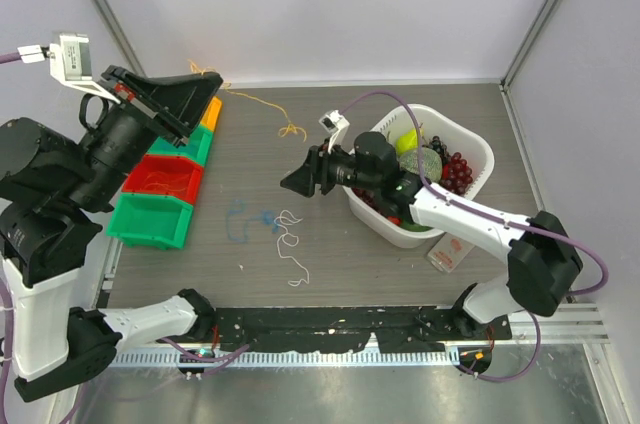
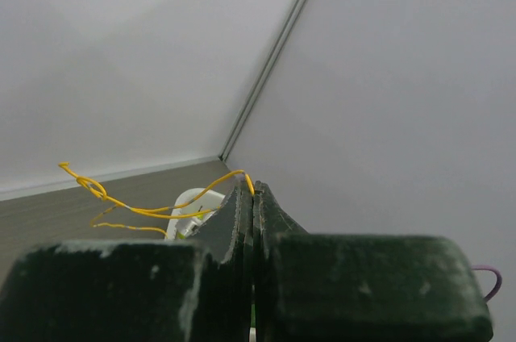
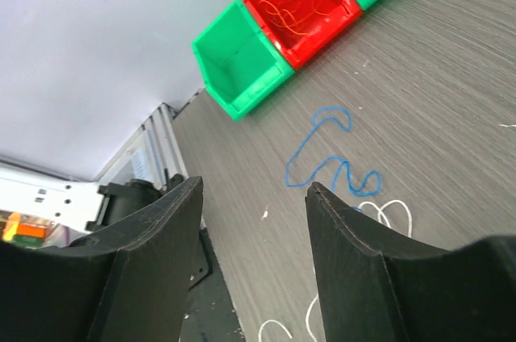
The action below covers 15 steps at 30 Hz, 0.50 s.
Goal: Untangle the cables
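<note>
Closest to the left wrist camera, the left gripper (image 2: 253, 193) has its jaws pressed fully together, pinching a thin yellow-orange wire (image 2: 161, 211) right at the fingertips. That gripper is raised at the far left, above the row of bins, and the wire dangles away from it in loose kinks. The right gripper (image 3: 254, 189) is partly open and holds nothing. It hovers over the middle of the tabletop (image 1: 350, 274), looking down at the blue wire (image 3: 330, 166) and the white wire (image 3: 387, 214) lying flat there, to the left of the white basket (image 1: 470, 144).

My worry is the hold on the left: so little wire sits between the tips that a quick swing could let it slip out, or its free end could catch on the rim of the red bin (image 3: 318, 43). On the right, the blue wire's near end appears to touch the white loops, so closing on it there could take both, and a lift would then drag the white wire along rather than part them.
</note>
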Motion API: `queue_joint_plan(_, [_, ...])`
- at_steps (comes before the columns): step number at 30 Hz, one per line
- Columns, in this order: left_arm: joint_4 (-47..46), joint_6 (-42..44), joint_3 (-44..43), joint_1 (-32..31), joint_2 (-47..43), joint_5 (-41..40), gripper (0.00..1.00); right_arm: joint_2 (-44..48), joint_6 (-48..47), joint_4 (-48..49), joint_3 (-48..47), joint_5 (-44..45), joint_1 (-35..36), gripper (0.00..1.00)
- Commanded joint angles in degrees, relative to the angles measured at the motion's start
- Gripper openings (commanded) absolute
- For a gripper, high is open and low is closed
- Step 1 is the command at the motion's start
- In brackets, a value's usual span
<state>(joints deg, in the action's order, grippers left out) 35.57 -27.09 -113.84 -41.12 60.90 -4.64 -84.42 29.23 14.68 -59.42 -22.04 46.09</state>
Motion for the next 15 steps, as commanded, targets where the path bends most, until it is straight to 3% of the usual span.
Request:
queue_joint_plan(1, [-2.35,-0.94,1.95,0.25,-1.05,-1.42,0.0,6.1,3.81,4.57,0.97,-3.8,-0.38,0.59])
queue_joint_plan(15, [0.2,-2.35,4.68,0.17,-1.05,-4.49,0.0,12.79,3.46,-0.18,1.59,-2.21,-1.79,0.53])
